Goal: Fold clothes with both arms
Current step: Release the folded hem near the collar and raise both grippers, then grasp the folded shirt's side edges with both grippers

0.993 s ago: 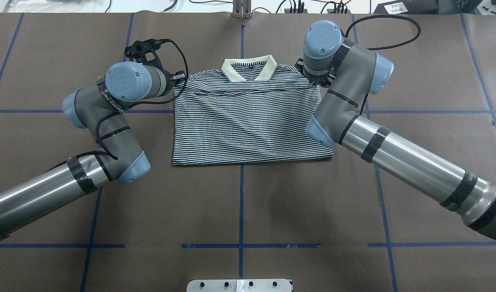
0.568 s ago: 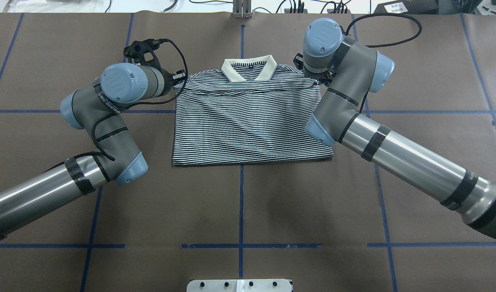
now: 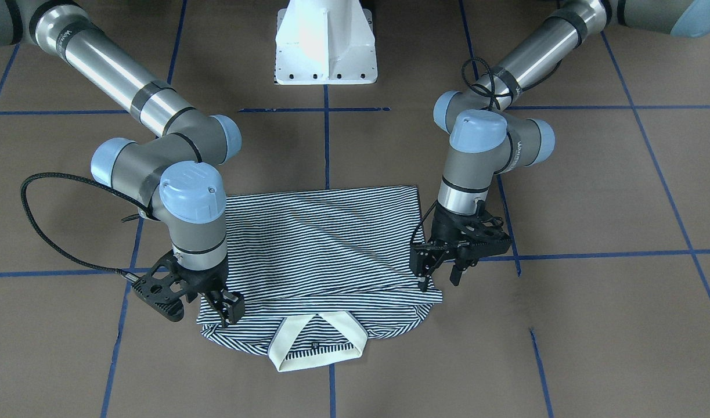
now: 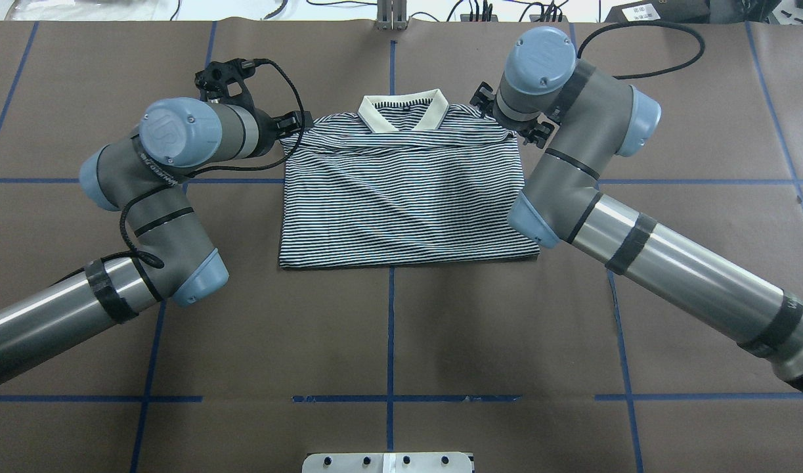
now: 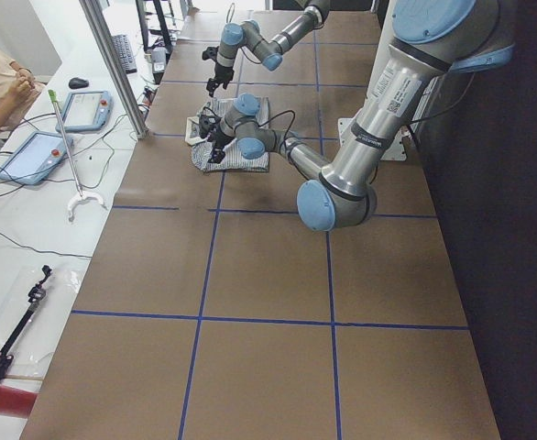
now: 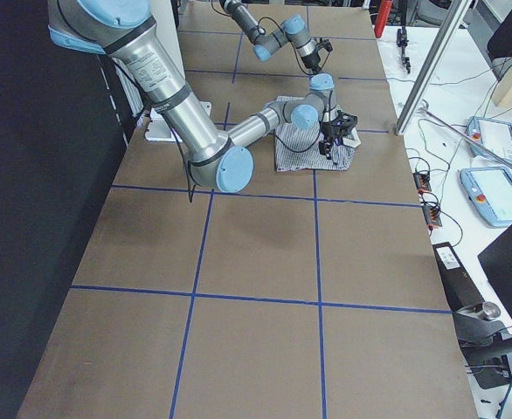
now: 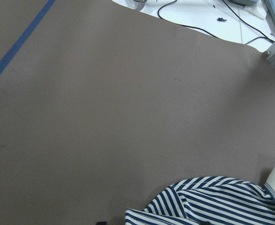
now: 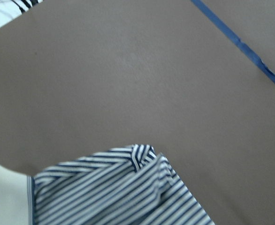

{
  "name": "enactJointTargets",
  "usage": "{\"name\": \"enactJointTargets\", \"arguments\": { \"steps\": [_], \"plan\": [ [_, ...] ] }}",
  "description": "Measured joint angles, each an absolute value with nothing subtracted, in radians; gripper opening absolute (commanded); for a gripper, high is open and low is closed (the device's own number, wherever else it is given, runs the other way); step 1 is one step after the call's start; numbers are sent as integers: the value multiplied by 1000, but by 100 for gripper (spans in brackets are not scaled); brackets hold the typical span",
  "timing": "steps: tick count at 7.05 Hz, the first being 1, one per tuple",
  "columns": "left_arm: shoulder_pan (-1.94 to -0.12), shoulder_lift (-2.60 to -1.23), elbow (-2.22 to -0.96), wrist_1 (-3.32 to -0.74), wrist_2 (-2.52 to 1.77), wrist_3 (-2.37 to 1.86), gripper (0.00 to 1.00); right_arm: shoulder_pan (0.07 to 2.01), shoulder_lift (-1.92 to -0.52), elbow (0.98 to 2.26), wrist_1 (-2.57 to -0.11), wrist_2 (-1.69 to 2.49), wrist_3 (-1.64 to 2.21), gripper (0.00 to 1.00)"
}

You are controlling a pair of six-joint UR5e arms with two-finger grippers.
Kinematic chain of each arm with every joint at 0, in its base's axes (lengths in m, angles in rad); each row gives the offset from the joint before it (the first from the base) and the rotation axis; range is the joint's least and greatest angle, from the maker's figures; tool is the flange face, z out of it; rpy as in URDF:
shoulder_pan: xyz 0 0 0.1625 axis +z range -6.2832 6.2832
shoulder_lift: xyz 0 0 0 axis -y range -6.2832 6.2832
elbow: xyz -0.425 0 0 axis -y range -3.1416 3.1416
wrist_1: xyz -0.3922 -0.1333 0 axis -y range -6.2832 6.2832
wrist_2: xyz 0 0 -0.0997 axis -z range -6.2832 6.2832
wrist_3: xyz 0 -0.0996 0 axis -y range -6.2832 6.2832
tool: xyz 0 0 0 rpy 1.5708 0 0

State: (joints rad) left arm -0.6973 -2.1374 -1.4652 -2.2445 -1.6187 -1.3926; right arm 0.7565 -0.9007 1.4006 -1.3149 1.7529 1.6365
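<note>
The shirt (image 4: 401, 197) lies flat on the table (image 4: 401, 341), midway between its left and right edges and in the half far from the robot, with the collar (image 4: 404, 113) pointing to the far edge. No sleeves stick out at the sides. A top layer ends in a straight edge just short of the collar, so it looks as if the sleeves are tucked in and the hem has been brought up over the body. What shows is a short, wide rectangle with a few slanting creases across it.

The left gripper (image 3: 442, 274) hangs at the shirt's left shoulder corner with its fingers apart and nothing between them. The right gripper (image 3: 228, 306) is over the right shoulder corner. Its fingers are spread, and the cloth under it lies flat and is not lifted. Both wrist views show only a loose striped corner resting on the table.

By my reading the main folds are done and the cloth has been let go. What may be left is one more fold to make the packet narrower, or a smoothing of the creases
</note>
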Motion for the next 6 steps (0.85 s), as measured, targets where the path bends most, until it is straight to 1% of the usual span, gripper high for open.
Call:
{"name": "enactJointTargets", "arguments": {
  "steps": [1,2,3,5,6],
  "plan": [
    [-693,-2105,-1502,-2308,-1650,-1414,100,722,-990,1530,-1314,1766,1667,100],
    [-692,-2090,-1511,-2374,-1679,-1446,100,681,-1060,1626,-1313,1770,1701,100],
    [-691,-2083,-1521,-2409,-1705,-1465,100,640,-1115,1693,-1312,1768,1731,99],
    [-693,-2077,-1539,-2422,-1718,-1478,100,606,-1160,1734,-1314,1761,1790,79],
    [-693,-2076,-1541,-2423,-1717,-1485,100,604,-1170,1731,-1315,1761,1831,76]
  ]
}}
